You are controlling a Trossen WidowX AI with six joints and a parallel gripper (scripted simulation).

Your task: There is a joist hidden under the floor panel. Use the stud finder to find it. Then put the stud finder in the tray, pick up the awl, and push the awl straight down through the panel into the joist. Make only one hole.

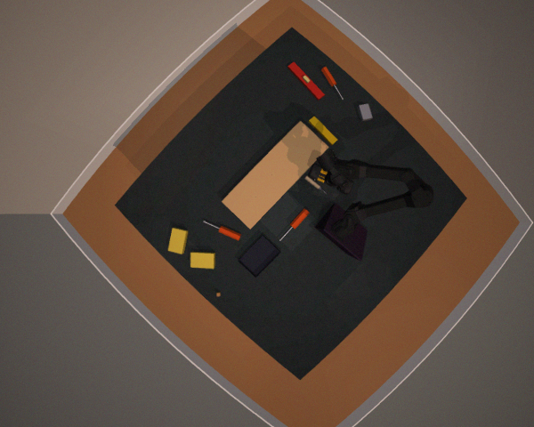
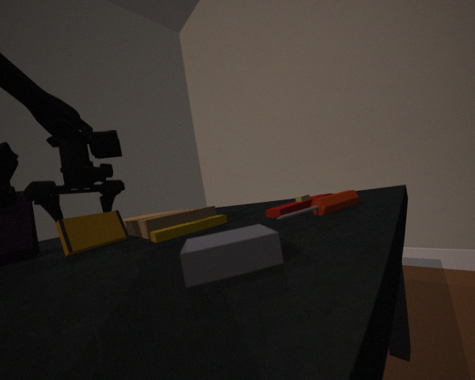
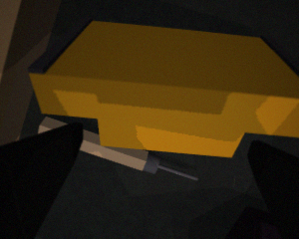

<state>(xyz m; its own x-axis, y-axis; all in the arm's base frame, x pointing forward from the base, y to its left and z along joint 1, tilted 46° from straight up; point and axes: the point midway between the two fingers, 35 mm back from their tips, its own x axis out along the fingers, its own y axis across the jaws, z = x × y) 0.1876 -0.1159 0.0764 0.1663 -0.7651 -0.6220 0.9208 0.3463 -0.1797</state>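
The stud finder (image 1: pixel 322 173) (image 2: pixel 90 230) (image 3: pixel 164 85) is a yellow block with dark end stripes, lying on the dark table just off the right edge of the tan floor panel (image 1: pixel 264 176) (image 2: pixel 176 218) (image 3: pixel 2 60). My gripper (image 1: pixel 319 180) (image 2: pixel 80 212) (image 3: pixel 166 139) is open and hangs just over the stud finder, one finger to each side and nothing between them. The awl (image 1: pixel 312 182) (image 3: pixel 115 151) has a pale handle and a thin metal point, and lies on the table right beside the stud finder. The dark square tray (image 1: pixel 259 254) sits near the panel's lower corner.
A yellow strip (image 1: pixel 323 130) (image 2: pixel 188 229) lies along the panel's far end. A red level (image 1: pixel 305 80) (image 2: pixel 294 206), three orange screwdrivers (image 1: pixel 329 77) (image 1: pixel 299 218) (image 1: pixel 228 231), a grey block (image 1: pixel 365 111) (image 2: pixel 231 253) and two yellow blocks (image 1: pixel 177 240) (image 1: pixel 202 260) lie around. The arm's purple base (image 1: pixel 345 234) stands to the right.
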